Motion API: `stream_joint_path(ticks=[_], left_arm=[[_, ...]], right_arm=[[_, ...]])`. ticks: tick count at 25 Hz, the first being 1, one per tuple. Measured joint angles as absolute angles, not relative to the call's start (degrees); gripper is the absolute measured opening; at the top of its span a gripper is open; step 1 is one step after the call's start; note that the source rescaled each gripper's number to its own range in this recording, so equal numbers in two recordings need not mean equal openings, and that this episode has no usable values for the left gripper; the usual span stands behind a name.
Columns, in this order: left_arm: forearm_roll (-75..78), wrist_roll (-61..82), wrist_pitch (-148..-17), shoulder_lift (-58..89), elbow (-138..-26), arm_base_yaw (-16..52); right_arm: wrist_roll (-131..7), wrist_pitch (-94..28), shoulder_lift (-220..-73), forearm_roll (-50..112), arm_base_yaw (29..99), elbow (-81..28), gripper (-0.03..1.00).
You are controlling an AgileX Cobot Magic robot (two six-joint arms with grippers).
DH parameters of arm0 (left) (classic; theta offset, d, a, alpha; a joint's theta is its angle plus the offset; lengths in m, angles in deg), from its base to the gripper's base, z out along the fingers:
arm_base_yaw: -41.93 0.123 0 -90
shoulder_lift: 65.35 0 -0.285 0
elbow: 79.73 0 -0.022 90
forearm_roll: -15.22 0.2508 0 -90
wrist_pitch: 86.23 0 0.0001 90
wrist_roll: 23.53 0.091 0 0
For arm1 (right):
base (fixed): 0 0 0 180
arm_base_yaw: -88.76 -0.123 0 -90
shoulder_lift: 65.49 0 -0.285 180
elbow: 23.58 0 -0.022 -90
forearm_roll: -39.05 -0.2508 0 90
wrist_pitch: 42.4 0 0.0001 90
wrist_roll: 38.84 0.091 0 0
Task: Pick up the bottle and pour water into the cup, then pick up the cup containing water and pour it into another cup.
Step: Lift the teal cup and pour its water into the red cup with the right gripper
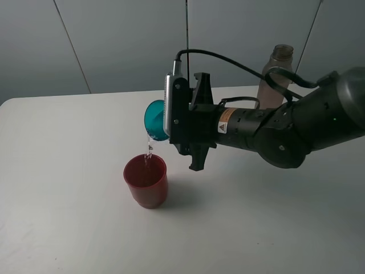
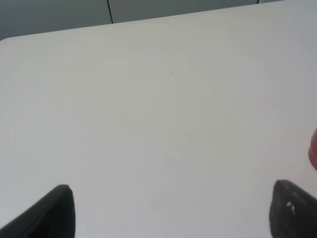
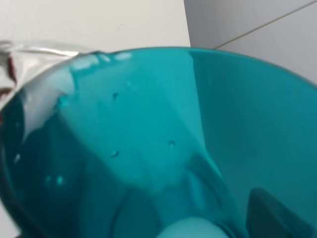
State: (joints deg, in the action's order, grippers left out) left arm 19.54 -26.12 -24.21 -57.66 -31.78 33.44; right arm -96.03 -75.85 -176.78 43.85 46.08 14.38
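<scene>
Right jaws seemingly tight around tilted teal cup [image 1: 153, 121], water stream [image 1: 149, 151] into red cup [image 1: 147, 185]; left jaws apart.

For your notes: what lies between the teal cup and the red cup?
A thin water stream, teal cup to red cup, shown in exterior high view.

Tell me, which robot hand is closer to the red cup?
Right. The right gripper tips the teal cup just above the red cup; the left gripper hangs open, farther off.
</scene>
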Motion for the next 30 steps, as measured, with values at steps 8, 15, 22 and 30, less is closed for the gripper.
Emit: stream_joint_path(ticks=[8, 15, 22, 30], left_arm=[[19.5, -26.1, -24.2, -57.7, -31.8, 33.4], [19.5, -26.1, -24.2, -57.7, -31.8, 33.4], [19.5, -26.1, -24.2, -57.7, -31.8, 33.4], [19.5, -26.1, -24.2, -57.7, -31.8, 33.4]], right_arm=[[-102.1, -75.9, -176.8, 42.7, 46.1, 14.3, 0.02], [-104.8, -75.9, -176.8, 42.2, 46.1, 14.3, 0.02], [-107.4, -76.0, -176.8, 41.2, 46.1, 14.3, 0.02], [-110.8, -76.3, -176.8, 41.2, 46.1, 14.3, 0.02]])
